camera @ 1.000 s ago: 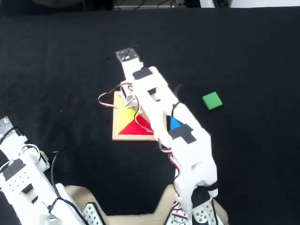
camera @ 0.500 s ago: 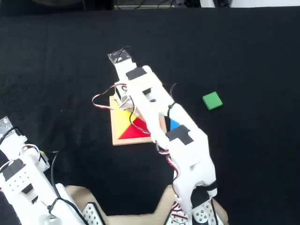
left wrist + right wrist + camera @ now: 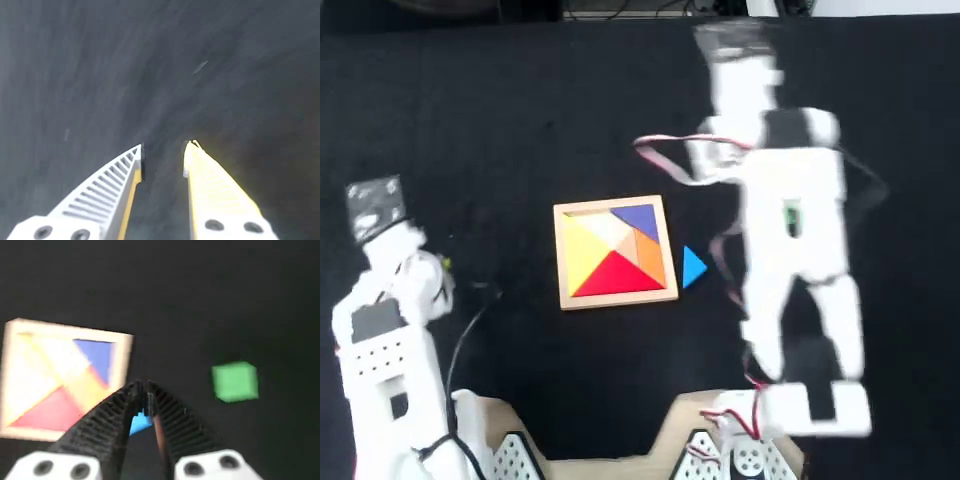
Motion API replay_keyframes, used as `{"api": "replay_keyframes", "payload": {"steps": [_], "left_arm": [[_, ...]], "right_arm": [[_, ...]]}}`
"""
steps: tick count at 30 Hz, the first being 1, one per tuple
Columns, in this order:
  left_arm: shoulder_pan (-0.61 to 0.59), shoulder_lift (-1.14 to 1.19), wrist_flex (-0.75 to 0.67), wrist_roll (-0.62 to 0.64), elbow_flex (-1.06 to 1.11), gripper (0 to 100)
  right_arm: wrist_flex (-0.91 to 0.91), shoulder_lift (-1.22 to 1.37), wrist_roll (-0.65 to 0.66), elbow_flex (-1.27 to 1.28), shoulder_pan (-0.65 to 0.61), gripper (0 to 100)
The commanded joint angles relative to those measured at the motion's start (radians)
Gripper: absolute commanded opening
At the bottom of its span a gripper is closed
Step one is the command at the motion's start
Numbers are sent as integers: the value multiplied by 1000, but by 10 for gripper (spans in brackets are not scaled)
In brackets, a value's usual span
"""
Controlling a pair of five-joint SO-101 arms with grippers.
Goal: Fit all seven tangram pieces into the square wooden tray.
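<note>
The square wooden tray (image 3: 560, 256) lies mid-table holding yellow (image 3: 582, 255), red (image 3: 620, 275), white (image 3: 610, 228), orange (image 3: 648, 255) and dark blue (image 3: 640, 217) pieces. A light blue triangle (image 3: 692, 266) rests on the cloth just right of the tray. In the right wrist view the tray (image 3: 70, 329), a green square (image 3: 235, 381) and the light blue triangle (image 3: 141, 423) lie below my right gripper (image 3: 145, 386), which is shut with nothing in it. The right arm stands raised at the table's right, its gripper (image 3: 735, 40) near the far edge. My left gripper (image 3: 164, 148) is open over bare cloth at the far left (image 3: 375, 200).
Black cloth covers the whole table. The arm bases (image 3: 720, 450) sit at the near edge, with loose cables (image 3: 665, 165) trailing from the right arm above the tray's far right corner.
The right arm has lifted off the tray and swung right and toward the far edge, uncovering the tray. The left arm has risen and extended forward on the left.
</note>
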Motion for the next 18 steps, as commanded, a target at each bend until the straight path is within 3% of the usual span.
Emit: {"api": "replay_keyframes", "payload": {"steps": [1, 4, 9, 13, 18], "left_arm": [[306, 12, 141, 9, -240, 153], [562, 75, 226, 20, -351, 153], [869, 272, 189, 140, -479, 153], [989, 473, 66, 318, -568, 154], [1018, 736, 14, 554, -723, 239]], "right_arm": [[-98, -104, 11, 162, 180, 11], [-229, -102, 3, 341, 227, 11], [-493, -74, -107, 587, 239, 11], [-612, -54, -167, 641, 336, 11], [-671, 25, -167, 644, 390, 11]]}}
